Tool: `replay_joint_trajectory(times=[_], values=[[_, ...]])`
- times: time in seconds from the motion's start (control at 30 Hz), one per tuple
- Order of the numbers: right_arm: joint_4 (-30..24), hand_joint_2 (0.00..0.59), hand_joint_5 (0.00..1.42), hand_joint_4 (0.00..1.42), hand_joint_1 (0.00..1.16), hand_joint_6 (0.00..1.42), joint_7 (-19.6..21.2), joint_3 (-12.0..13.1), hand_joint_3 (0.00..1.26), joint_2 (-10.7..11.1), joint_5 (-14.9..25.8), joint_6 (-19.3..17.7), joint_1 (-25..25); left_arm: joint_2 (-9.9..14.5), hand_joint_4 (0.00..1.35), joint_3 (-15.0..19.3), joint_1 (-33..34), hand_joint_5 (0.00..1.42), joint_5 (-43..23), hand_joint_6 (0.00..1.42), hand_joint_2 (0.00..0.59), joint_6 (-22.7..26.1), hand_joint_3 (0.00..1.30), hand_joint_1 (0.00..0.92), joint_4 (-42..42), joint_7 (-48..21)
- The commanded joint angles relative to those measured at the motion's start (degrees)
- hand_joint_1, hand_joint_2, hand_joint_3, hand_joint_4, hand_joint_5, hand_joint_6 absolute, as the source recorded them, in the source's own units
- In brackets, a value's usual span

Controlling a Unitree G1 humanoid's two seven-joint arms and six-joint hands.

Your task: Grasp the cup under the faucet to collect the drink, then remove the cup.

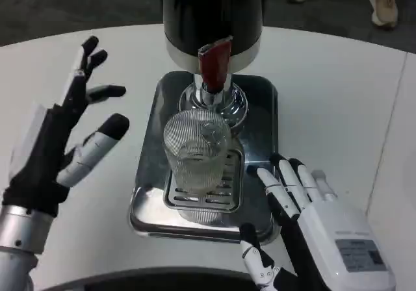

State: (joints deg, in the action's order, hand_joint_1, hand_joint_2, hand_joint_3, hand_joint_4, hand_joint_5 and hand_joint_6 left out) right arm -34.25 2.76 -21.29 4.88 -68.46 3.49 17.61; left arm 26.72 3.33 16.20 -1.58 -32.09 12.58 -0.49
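A clear ribbed glass cup (197, 153) stands upright on the slotted drip grate (207, 200) of a steel tray (260, 102), just below the chrome faucet (213, 99) with its red tap lever (214, 63). Behind it stands the black drink dispenser (211, 15). My left hand (68, 138) hovers to the left of the tray, fingers spread wide, holding nothing. My right hand (305, 229) is at the tray's front right corner, fingers apart and stretched toward the cup, a short gap away from it.
The white round table (338, 96) carries the tray at its middle. A table seam runs down the right side. Two shoes (383, 5) of a bystander show on the dark floor beyond the table's far edge.
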Motion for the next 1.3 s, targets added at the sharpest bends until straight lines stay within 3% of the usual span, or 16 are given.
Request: replay_joint_trajectory(times=[0.03, 0.17, 0.27, 0.43, 0.63, 0.8, 1.03, 1.3], values=[[-0.7, 0.530, 0.00, 0.00, 0.22, 0.03, -0.1, 0.1, 0.13, -0.5, -0.4, 0.8, -0.8, 2.2, 0.00, 2.8, -0.3, 0.20, -13.6, 0.17, 0.083, 5.8, 0.00, 0.000, -6.0, -12.7], [-0.6, 0.530, 0.00, 0.00, 0.23, 0.04, -0.4, 0.1, 0.13, -0.6, -0.4, 1.3, -1.5, 3.4, 0.00, 4.8, 1.5, 0.10, -24.3, 0.11, 0.098, 13.3, 0.00, 0.000, -10.9, -22.6], [-0.8, 0.530, 0.00, 0.00, 0.23, 0.04, -0.5, -0.1, 0.13, -0.6, -0.7, 1.4, -1.7, 4.6, 0.00, 6.2, 2.9, 0.09, -28.4, 0.12, 0.107, 17.6, 0.00, 0.000, -14.5, -26.9], [-1.4, 0.530, 0.00, 0.00, 0.23, 0.05, -0.6, -0.6, 0.12, -0.9, -1.0, 1.7, -1.5, 5.2, 0.00, 8.6, 4.5, 0.00, -34.5, 0.04, 0.127, 24.6, 0.00, 0.000, -19.3, -31.5], [-1.9, 0.530, 0.00, 0.00, 0.23, 0.05, -1.0, -0.8, 0.12, -1.1, -1.2, 2.0, -1.3, 7.2, 0.00, 12.7, 7.5, 0.00, -44.0, 0.00, 0.142, 34.3, 0.00, 0.000, -24.1, -36.1], [-2.5, 0.530, 0.01, 0.00, 0.24, 0.09, -1.3, -0.9, 0.11, -1.3, -0.9, 2.1, -1.1, 8.7, 0.00, 14.5, 11.0, 0.00, -47.3, 0.00, 0.227, 40.0, 0.00, 0.000, -25.0, -39.0], [-3.1, 0.530, 0.03, 0.00, 0.24, 0.11, -1.5, -1.2, 0.11, -2.0, -1.6, 2.3, -1.4, 7.8, 0.00, 11.1, 16.1, 0.00, -42.6, 0.00, 0.206, 41.8, 0.00, 0.000, -21.5, -43.3], [-4.3, 0.523, 0.04, 0.01, 0.25, 0.13, -1.7, -1.2, 0.13, -3.0, -2.6, 2.8, -1.0, 4.3, 0.00, 5.9, 18.1, 0.01, -31.6, 0.00, 0.192, 35.8, 0.00, 0.000, -17.4, -44.3]])
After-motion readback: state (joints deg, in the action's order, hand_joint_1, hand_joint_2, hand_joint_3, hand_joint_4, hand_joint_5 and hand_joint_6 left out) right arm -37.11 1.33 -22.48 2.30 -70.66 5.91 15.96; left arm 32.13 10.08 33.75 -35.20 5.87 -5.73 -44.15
